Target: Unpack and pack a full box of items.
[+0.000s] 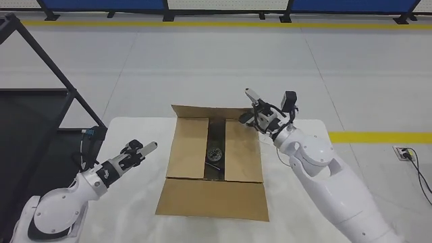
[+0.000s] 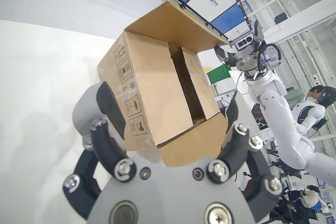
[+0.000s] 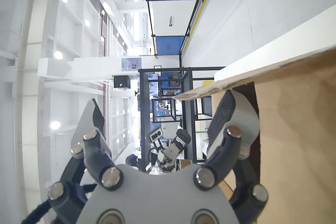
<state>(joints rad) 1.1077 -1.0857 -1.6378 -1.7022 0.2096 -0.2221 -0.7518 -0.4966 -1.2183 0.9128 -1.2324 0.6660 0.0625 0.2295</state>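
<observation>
box [image 1: 185, 147] sits mid-bench [image 1: 138, 129]. Its side flaps are folded nearly shut with a gap between them. dark items [image 1: 214, 155] show through the gap, can't tell what they are. Near flap lies out toward the bench's near edge, far flap stands up. left gripper [image 1: 140, 150] is off the box's left side, fingers [image 2: 110, 101] wide apart, holding nothing. right gripper [image 1: 251, 108] is at the box's far right corner, fingers [image 3: 223, 109] spread wide. One is right at the far flap's edge, can't tell if it touches. Nothing clamped.
</observation>
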